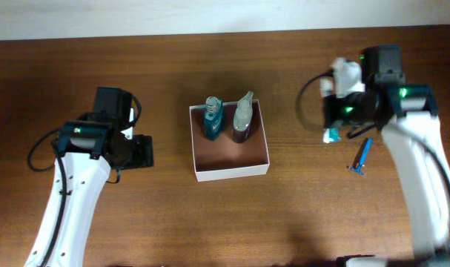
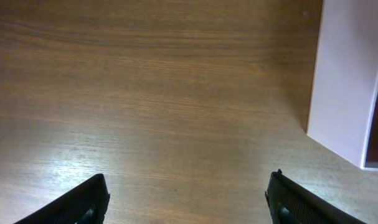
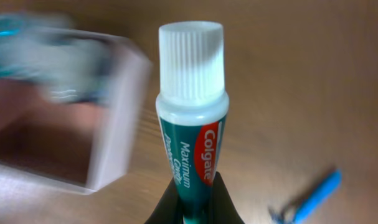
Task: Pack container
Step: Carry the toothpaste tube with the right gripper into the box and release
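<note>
Nearest the right wrist lens, the right gripper (image 3: pixel 192 208) pinches the lower body of a Colgate toothpaste tube (image 3: pixel 190 124). The white cap points away, free to lead into the box. Just beyond on the left, blurred, is the container (image 3: pixel 117 130). A blue razor (image 3: pixel 313 194) lies on the table (image 3: pixel 288 74) to the right. Overhead, the container sits between the arms, with a teal bottle (image 1: pixel 212 120) and a dark bottle (image 1: pixel 242 122) against its far wall. That leaves room, probably for the tube. The left gripper (image 2: pixel 187 193) hangs spread and empty beside it.
</note>
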Available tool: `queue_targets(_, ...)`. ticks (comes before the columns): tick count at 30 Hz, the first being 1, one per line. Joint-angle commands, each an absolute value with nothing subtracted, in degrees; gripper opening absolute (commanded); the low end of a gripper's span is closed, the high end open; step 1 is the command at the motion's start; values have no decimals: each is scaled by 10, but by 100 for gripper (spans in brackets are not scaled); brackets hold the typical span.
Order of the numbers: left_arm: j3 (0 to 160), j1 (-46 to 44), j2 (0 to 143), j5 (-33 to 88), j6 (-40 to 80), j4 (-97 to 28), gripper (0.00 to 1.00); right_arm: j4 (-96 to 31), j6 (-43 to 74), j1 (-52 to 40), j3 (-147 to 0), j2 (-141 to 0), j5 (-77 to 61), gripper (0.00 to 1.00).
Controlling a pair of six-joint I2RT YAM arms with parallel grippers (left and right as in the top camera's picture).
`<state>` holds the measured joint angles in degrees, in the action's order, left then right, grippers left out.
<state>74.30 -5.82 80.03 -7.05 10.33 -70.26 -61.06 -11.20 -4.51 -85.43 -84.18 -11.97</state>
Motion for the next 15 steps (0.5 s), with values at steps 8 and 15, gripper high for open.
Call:
queue_targets(8, 775, 101, 793, -5, 128, -705, 82, -587, -331, -319, -858, -836, -42, 4)
queue_targets(15, 775, 106, 793, -2, 128, -707, 82, -554, -374, -363, -858, -960, -70, 4)
